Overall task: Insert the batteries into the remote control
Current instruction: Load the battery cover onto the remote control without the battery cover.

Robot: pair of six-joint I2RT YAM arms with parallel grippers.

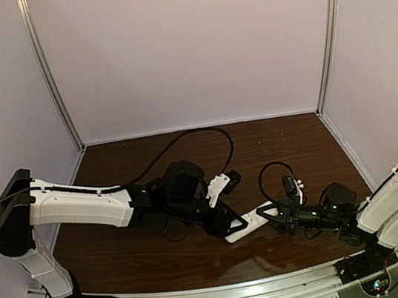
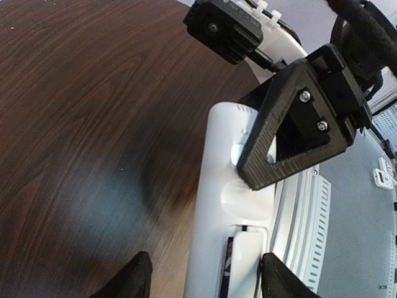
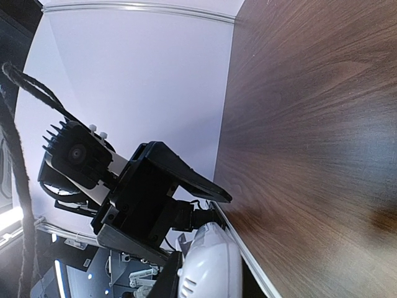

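The white remote control (image 1: 246, 224) lies lengthwise in the left wrist view (image 2: 217, 180), back side up. Its battery bay is at the near end. One dark blue-purple battery (image 2: 228, 268) shows as a thin strip in the bay, beside a white rounded panel (image 2: 249, 261). My left gripper (image 1: 231, 223) is open, its fingertips (image 2: 131, 280) on either side of the remote's near end, the right one touching it. My right gripper (image 1: 271, 218) is shut on the remote's far end, with one ribbed finger (image 2: 282, 133) pressed on top. In the right wrist view the remote's rounded end (image 3: 209, 267) fills the bottom.
The dark wooden table (image 1: 273, 145) is bordered by the metal rail (image 1: 228, 294) at the near edge and by pale walls at the back and sides. A black cable (image 1: 204, 133) loops over the table behind the left arm.
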